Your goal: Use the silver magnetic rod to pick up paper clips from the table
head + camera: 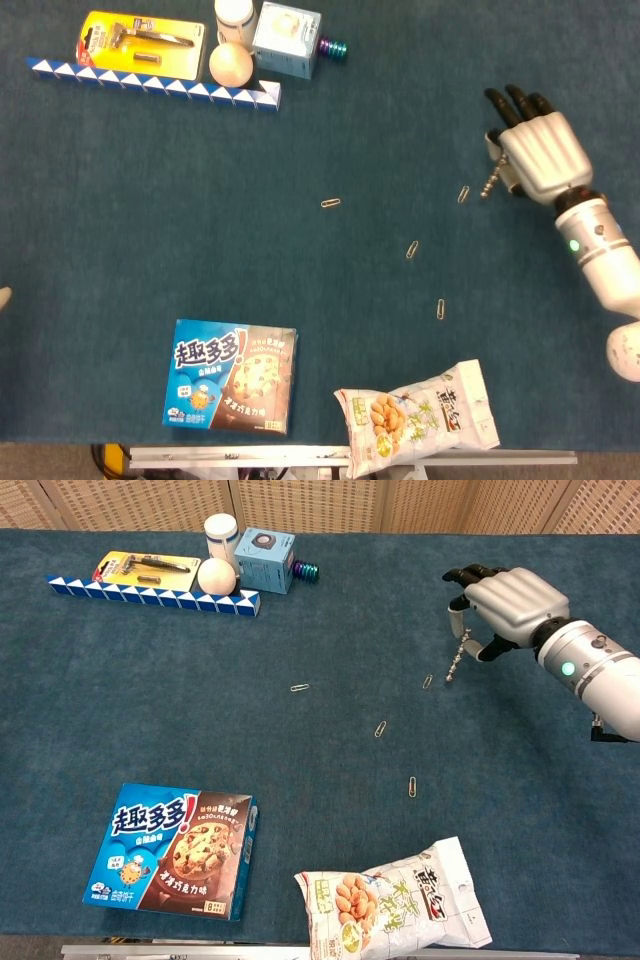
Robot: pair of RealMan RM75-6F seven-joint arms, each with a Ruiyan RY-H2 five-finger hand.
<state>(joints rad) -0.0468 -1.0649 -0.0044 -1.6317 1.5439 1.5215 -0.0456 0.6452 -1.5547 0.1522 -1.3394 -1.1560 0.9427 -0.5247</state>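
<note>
My right hand (pixel 535 155) (pixel 505 600) holds the thin silver magnetic rod (pixel 491 183) (pixel 457 660), tip pointing down toward the table. The tip hangs just right of the nearest paper clip (pixel 463 194) (pixel 428 681). Three more paper clips lie on the blue cloth: one further left (pixel 330 203) (pixel 299 688), one in the middle (pixel 412 249) (pixel 381 729), one nearer the front (pixel 440 309) (pixel 411 786). Only a fingertip of my left hand (pixel 4 297) shows at the left edge of the head view, too little to tell its state.
A blue cookie box (pixel 231 375) (pixel 176 851) and a snack bag (pixel 420 415) (pixel 397 899) lie at the front. At the back left are a blue-white zigzag puzzle strip (pixel 150 82) (pixel 150 593), a yellow razor pack (pixel 140 42), a white ball (pixel 231 63), a white bottle (pixel 221 533) and a light blue box (pixel 286 38).
</note>
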